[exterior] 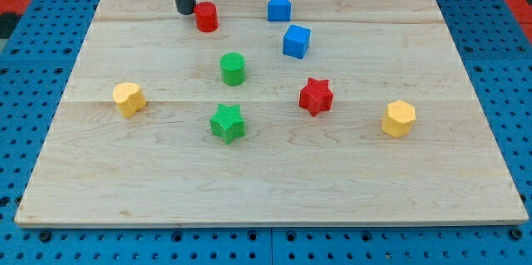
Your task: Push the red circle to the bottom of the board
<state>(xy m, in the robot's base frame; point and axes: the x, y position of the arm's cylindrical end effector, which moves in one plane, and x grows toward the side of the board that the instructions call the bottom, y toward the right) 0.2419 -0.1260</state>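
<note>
The red circle (206, 17) is a short red cylinder near the board's top edge, left of centre. My tip (184, 11) stands just to its left and slightly above it in the view, very close to it or touching; I cannot tell which. The dark rod rises from there out of the view's top.
On the wooden board (100, 174): a blue house-shaped block (279, 7), a blue cube (296, 41), a green cylinder (233, 69), a green star (227, 123), a red star (316, 96), a yellow block (129, 99) at left, a yellow hexagon (399, 119) at right.
</note>
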